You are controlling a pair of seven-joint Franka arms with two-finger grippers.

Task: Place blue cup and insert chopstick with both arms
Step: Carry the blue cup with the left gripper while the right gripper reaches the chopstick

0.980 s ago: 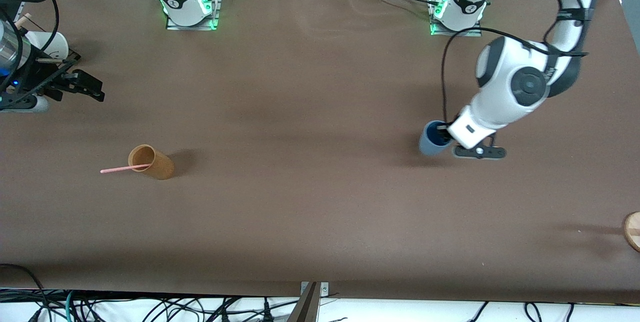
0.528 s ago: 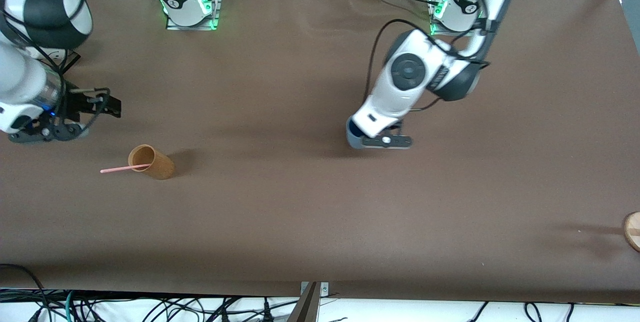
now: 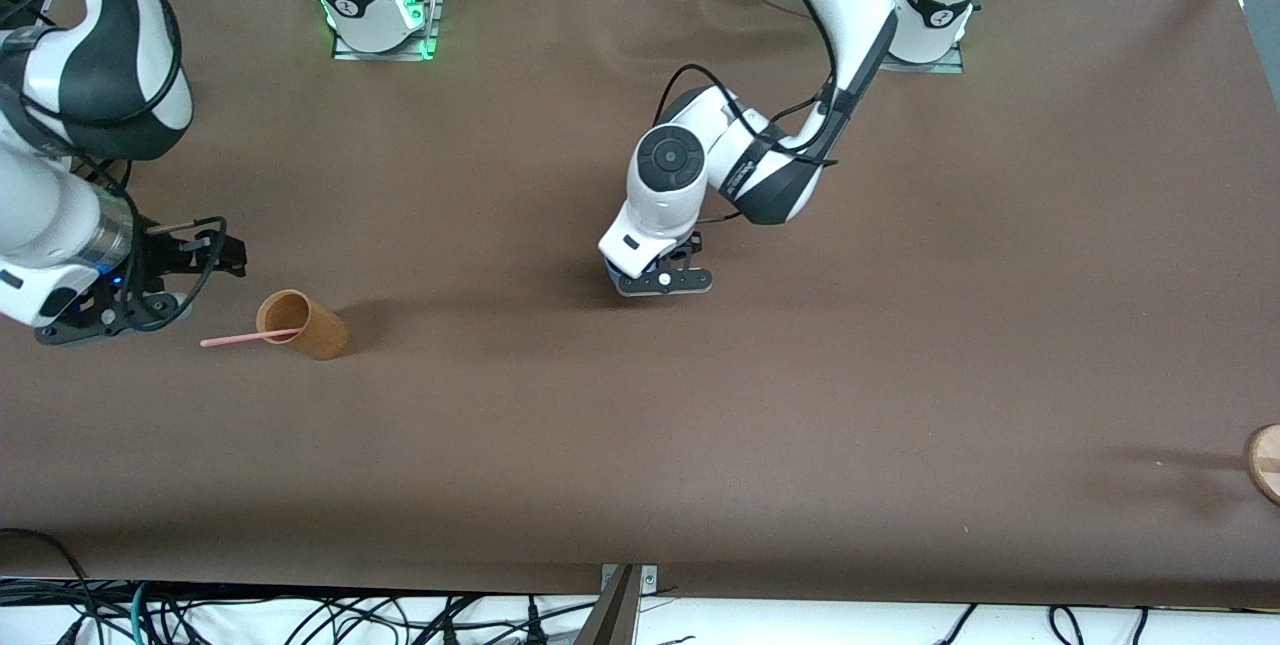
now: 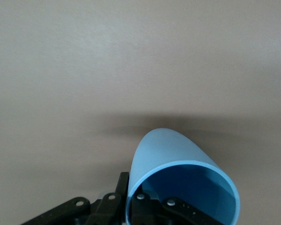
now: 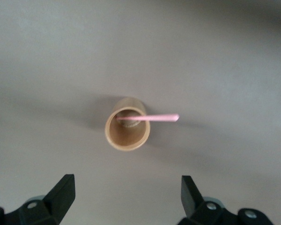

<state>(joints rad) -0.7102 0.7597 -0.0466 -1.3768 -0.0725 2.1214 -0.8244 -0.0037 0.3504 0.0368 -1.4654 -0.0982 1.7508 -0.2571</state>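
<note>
My left gripper (image 3: 660, 277) is shut on the rim of the blue cup (image 4: 178, 154), one finger inside the wall and one outside. It holds the cup low over the middle of the table. In the front view the wrist hides almost all of the cup. The pink chopstick (image 3: 235, 338) leans in the tan cup (image 3: 300, 323) toward the right arm's end, its free end sticking out over the rim. My right gripper (image 3: 215, 257) is open and empty beside that cup. In the right wrist view its gripper (image 5: 126, 192) is wide open, short of the tan cup (image 5: 126, 129) and chopstick (image 5: 159, 117).
A round wooden thing (image 3: 1266, 462) shows at the table's edge at the left arm's end. The two arm bases (image 3: 375, 10) stand along the table's edge farthest from the front camera. Cables (image 3: 300, 615) hang below the near edge.
My left arm has carried the blue cup from the left arm's end to the middle of the table. My right gripper has moved closer to the tan cup.
</note>
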